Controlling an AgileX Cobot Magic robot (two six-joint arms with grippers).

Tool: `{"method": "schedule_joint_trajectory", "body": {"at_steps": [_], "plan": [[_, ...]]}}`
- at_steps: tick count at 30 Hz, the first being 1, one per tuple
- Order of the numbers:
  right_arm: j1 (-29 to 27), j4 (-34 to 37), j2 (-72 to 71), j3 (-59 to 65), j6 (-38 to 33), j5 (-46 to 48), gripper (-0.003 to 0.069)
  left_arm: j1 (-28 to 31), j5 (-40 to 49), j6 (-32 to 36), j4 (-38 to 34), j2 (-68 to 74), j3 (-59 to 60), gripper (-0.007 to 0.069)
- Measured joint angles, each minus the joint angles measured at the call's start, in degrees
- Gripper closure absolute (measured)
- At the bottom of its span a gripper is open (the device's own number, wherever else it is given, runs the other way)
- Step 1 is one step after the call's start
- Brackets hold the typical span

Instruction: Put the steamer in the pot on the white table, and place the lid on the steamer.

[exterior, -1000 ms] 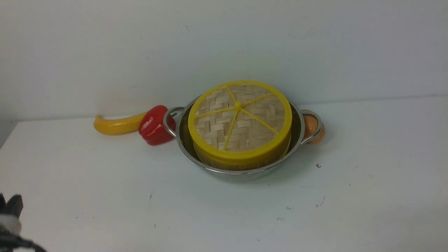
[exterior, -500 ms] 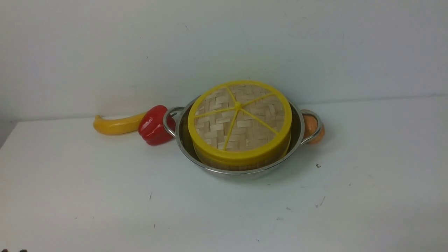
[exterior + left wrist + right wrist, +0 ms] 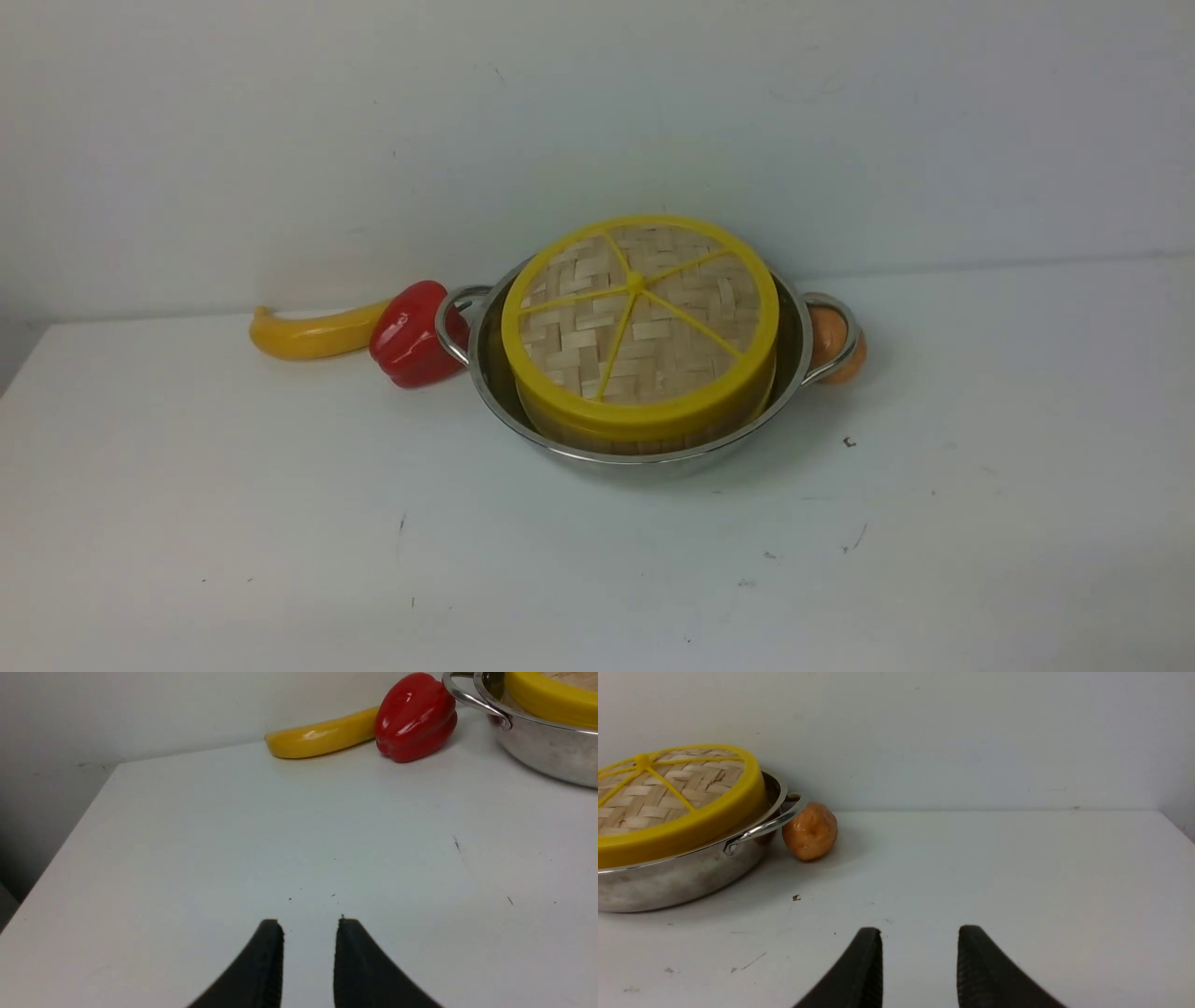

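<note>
Grippers are showing only in our wrist views: left gripper (image 3: 309, 926) and right gripper (image 3: 920, 933), both parted and empty. Up front we are seeing the lid (image 3: 640, 315) (woven, yellow-rimmed) sitting on the steamer (image 3: 644, 431) inside the pot (image 3: 794, 350).

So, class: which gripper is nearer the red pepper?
Left. The left gripper has the red pepper ahead on its side of the pot; the right gripper is on the pot's other side, well short of the orange ball.

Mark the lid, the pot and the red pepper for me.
lid (image 3: 640, 317), front view, on the woven centre.
pot (image 3: 644, 457), front view, on the near steel rim.
red pepper (image 3: 408, 334), front view, on its glossy side.
</note>
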State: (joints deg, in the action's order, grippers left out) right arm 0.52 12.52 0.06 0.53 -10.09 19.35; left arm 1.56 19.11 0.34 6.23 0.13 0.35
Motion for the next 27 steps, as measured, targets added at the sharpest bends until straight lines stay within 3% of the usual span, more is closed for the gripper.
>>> {"method": "schedule_joint_trajectory", "body": {"at_steps": [27], "plan": [[0.00, 0.00, 0.00, 0.00, 0.00, 0.00, 0.0414, 0.00, 0.22, -0.34, 0.05, 0.00, 0.00, 0.0417]]}}
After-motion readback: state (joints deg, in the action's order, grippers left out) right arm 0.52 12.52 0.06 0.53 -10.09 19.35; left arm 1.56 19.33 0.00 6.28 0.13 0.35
